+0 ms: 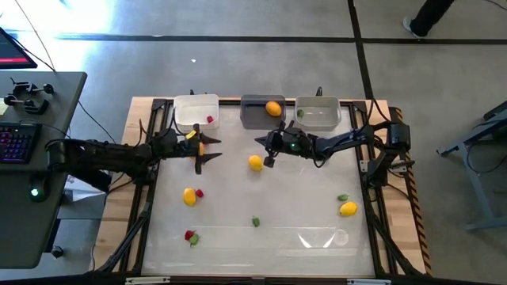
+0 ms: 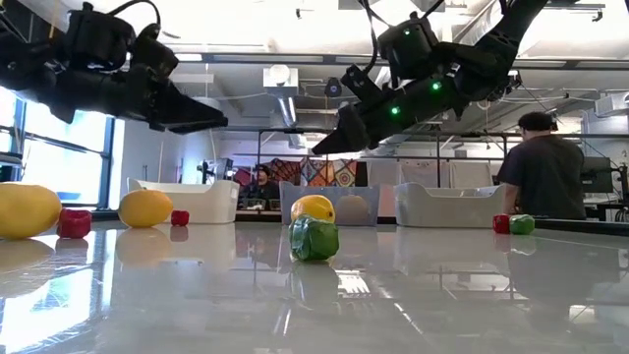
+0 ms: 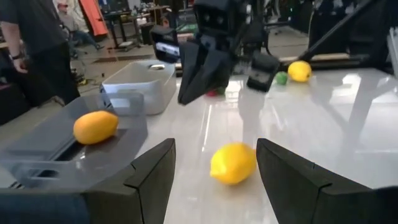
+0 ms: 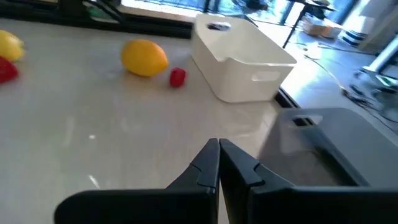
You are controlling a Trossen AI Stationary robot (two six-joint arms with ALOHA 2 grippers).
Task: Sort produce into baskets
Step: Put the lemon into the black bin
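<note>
Three baskets stand at the table's far edge: white with a red bit, dark grey with an orange fruit, and light grey with a green bit. A yellow fruit lies on the table between my grippers. My left gripper is open and empty above the table, left of that fruit, which shows ahead between its fingers in the left wrist view. My right gripper is shut and empty, above the table just right of the fruit.
Loose produce lies on the table: a yellow fruit with a red bit, a red and green pair, a green bit, and a yellow fruit with a green bit. A person stands beyond the table.
</note>
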